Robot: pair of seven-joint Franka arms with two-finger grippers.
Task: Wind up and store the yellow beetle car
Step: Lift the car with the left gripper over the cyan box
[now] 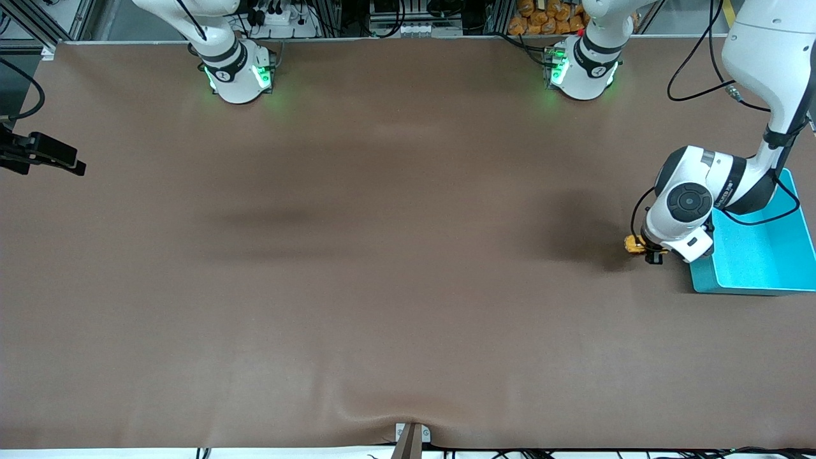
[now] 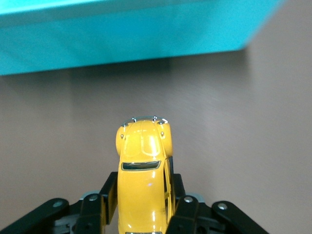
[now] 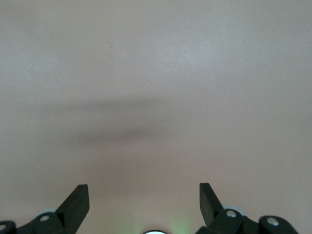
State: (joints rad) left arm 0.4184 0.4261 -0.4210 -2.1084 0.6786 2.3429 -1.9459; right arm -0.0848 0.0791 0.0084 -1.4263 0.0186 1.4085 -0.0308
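- Front view: one brown table [image 1: 382, 287] is seen, with two arm bases along its top edge. One teal bin [image 1: 765, 261] is set at the left arm's end of the table, and it is taken as the landmark here.
- Front view: one yellow beetle car [image 1: 633, 244] is seen just beside the teal bin, toward the right arm's end of the table from it. The left gripper [image 1: 651, 255] is lowered over the car, between car and bin; it is clear of the table.
- Front view: of the right arm the base and the gripper are shown, well apart from the teal bin; the arm is held waiting.
- Left wrist view: one car is counted, its yellow body clamped between two black fingers [image 2: 95, 209], so the left gripper [image 2: 142, 214] is clenched on the yellow beetle car [image 2: 144, 170]. One wall of the teal bin [image 2: 126, 39] is seen near the car's rounded end, apart from it.
- Right wrist view: the right gripper [image 3: 144, 202] is held over bare table [image 3: 156, 73], with its two fingers [image 3: 78, 202] spread wide and nothing between them.
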